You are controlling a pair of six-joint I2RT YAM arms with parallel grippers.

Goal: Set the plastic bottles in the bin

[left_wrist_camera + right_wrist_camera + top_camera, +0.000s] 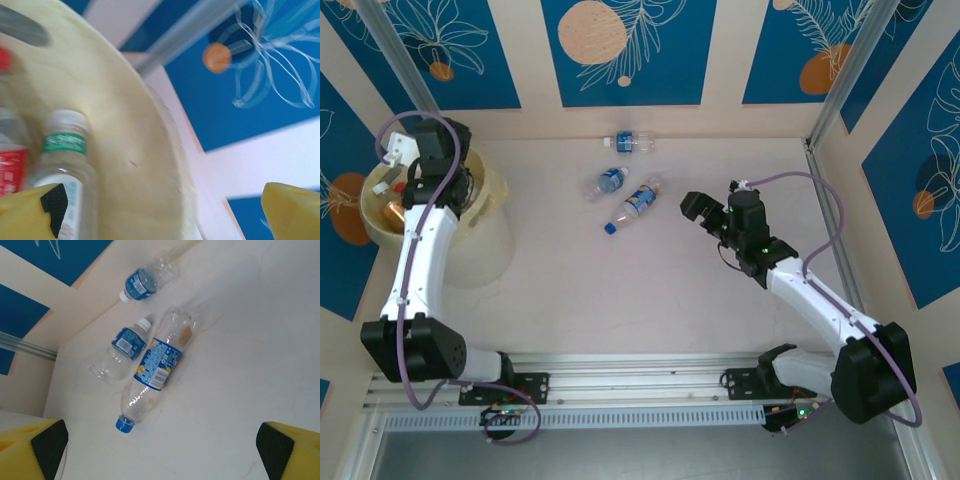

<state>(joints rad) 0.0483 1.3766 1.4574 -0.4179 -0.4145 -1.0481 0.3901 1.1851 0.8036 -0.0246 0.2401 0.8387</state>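
Observation:
The pale-yellow bin stands at the far left. My left gripper hangs over its mouth, open and holding nothing. In the left wrist view the bin's inner wall sits between the yellow fingers, with a green-labelled bottle and a red-labelled bottle lying inside. Three blue-labelled plastic bottles lie on the table: one at the back, one in the middle, and a longer blue-capped one. My right gripper is open, just right of the blue-capped bottle.
Blue-patterned walls close in the table at the back and sides. An aluminium post stands at the back right corner. The arm bases sit on a metal rail along the near edge.

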